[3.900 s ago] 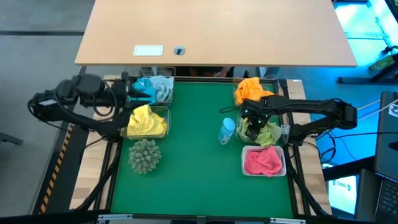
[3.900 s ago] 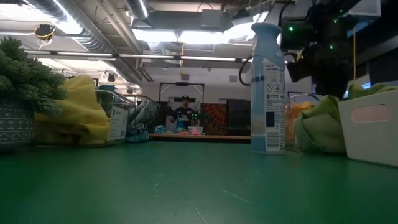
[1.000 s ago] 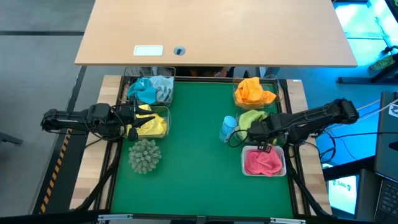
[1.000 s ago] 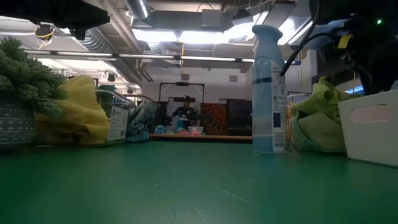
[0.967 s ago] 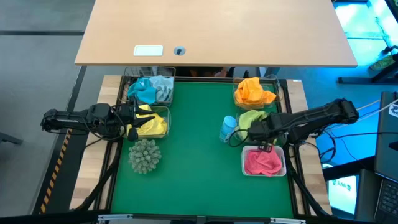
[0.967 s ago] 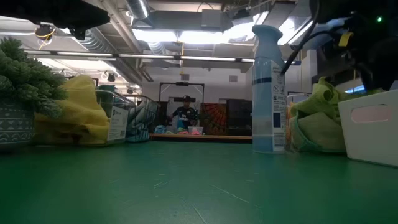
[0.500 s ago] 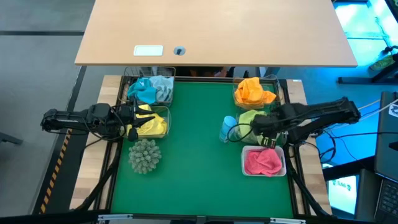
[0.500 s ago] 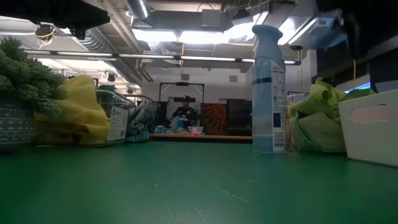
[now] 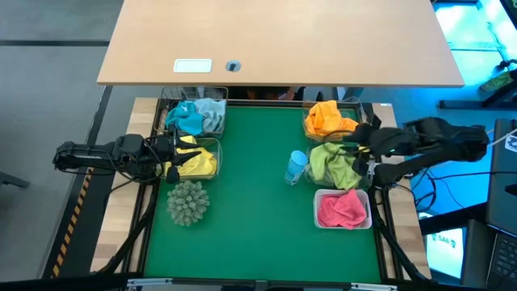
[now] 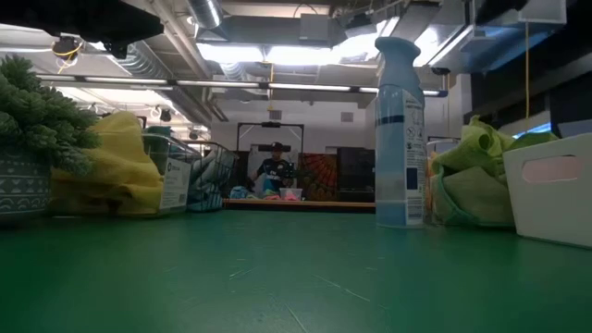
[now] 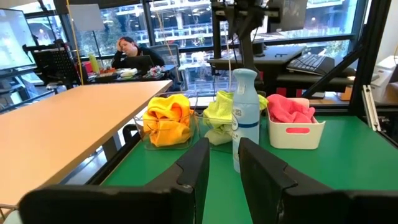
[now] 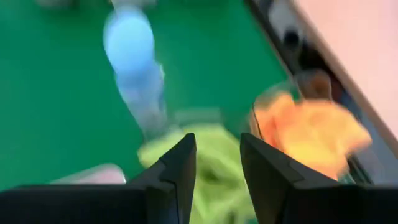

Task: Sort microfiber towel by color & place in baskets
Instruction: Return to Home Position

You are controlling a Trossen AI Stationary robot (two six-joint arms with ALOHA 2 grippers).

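My left gripper (image 11: 224, 148) hangs above the clear bin (image 9: 217, 152) of rumpled yellow towel (image 9: 192, 159), and my right gripper (image 12: 217, 142) above the crumpled, fuzzy light green towel (image 9: 331, 162). Both pairs of dark fingers are slightly parted, empty.

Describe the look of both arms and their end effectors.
The left arm and right arm are both black, built of rounded jointed segments with thin dark cables running alongside. The left end effector and right end effector each have two flat, dark, angular fingers. No markings are readable on them.
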